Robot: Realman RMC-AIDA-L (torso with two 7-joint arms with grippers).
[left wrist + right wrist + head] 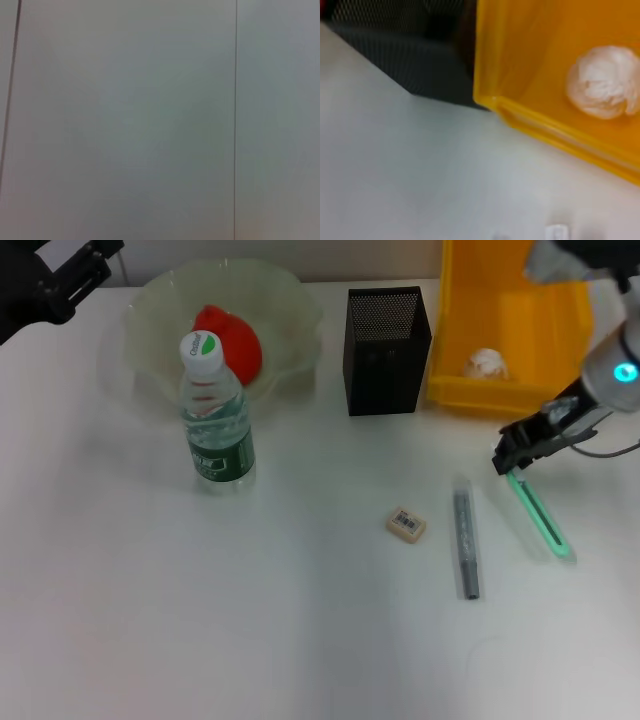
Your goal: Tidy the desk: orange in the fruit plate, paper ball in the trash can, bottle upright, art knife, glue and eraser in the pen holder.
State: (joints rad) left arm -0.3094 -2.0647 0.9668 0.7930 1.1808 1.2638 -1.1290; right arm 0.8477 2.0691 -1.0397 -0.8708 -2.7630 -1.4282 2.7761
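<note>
Mint green art knife (pixel 541 515) lies flat on the white worktop (pixel 300 620), its far end under the right hand (pixel 512 462), whose grip I cannot tell. Grey glue (pixel 466 544) and eraser (pixel 406 524) lie nearby. Orange (pixel 232 340) sits in the fruit plate (pixel 290 300), bottle (pixel 215 415) upright, paper ball (pixel 486 364) in the trash can (pixel 540 320). Left hand (pixel 60 280) is parked far left; its grip is unclear.

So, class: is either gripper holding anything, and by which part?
The right gripper sits at the far end of the slim mint green art knife, which lies on the white desk; whether it grips cannot be told. The left gripper, far left, holds nothing.
</note>
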